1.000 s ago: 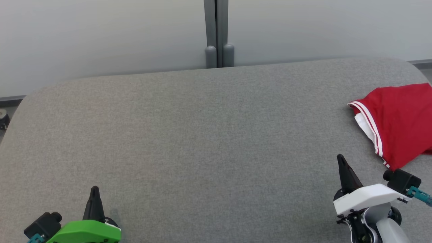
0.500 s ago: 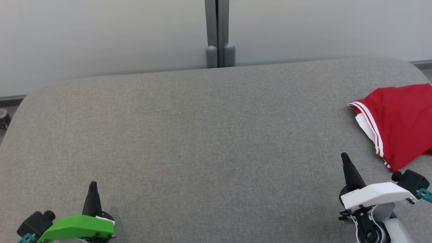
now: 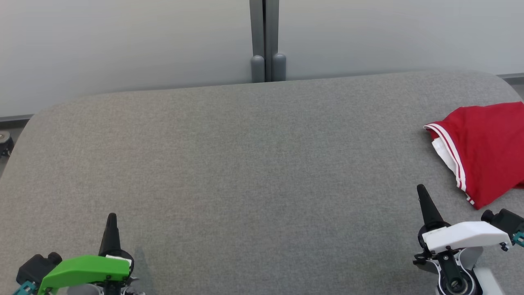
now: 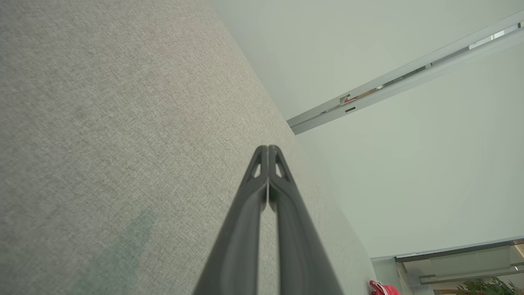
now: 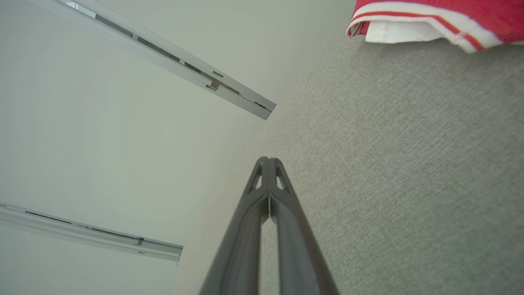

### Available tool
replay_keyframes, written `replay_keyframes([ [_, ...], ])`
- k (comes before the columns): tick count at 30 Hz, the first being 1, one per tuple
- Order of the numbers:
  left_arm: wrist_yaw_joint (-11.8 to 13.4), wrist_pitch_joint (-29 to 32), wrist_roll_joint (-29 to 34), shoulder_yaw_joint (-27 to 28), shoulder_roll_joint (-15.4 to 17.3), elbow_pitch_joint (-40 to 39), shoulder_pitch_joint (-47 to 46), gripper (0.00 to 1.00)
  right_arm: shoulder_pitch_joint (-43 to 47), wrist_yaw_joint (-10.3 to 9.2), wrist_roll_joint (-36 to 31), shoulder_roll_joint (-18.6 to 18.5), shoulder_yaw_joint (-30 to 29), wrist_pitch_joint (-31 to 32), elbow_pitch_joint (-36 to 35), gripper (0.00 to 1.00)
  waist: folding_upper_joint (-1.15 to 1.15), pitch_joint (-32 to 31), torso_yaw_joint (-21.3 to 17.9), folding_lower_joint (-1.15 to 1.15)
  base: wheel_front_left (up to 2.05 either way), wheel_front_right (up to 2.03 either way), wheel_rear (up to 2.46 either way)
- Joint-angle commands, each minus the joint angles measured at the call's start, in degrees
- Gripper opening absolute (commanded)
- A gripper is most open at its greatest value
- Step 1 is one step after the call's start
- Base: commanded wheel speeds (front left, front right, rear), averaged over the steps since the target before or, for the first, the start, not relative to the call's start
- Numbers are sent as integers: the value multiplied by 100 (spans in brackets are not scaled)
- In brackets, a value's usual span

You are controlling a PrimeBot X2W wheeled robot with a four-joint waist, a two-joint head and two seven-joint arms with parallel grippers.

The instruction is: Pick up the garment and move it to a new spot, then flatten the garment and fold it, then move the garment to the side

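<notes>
I see the red garment (image 3: 487, 143), trimmed with white stripes, lying at the right end of the grey padded table (image 3: 254, 164) and running past the right edge of the head view. My right gripper (image 3: 422, 188) is just near and left of it, apart from the cloth, its two fingers pressed together on nothing. My left gripper (image 3: 111, 216) is at the near left, well apart from the garment, fingers pressed together too and empty. A grey post (image 3: 264, 41) stands against the pale wall beyond the far edge.

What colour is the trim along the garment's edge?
White with a thin red stripe: the trim on the red garment shows best in the right wrist view.
</notes>
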Motion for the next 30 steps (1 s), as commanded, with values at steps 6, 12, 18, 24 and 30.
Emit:
replay_keyframes([
  [6,5,125,-500,52,44,-133,-186,0,2,-3,504,-35,-68,134,-144,0,0,1,9,0,0,0,0],
  [12,8,216,-814,73,47,-170,-212,0,18,-4,830,-36,-98,220,-191,0,0,1,16,0,0,0,0],
  [18,10,301,-1109,94,50,-208,-233,0,35,-4,1136,-39,-129,306,-234,0,0,1,23,0,0,0,0],
  [24,12,383,-1394,114,51,-248,-264,0,48,-4,1429,-40,-157,381,-275,0,0,2,30,0,0,0,0],
  [30,14,465,-1659,134,52,-284,-283,0,62,-5,1711,-43,-186,462,-317,0,0,2,36,0,0,0,0],
])
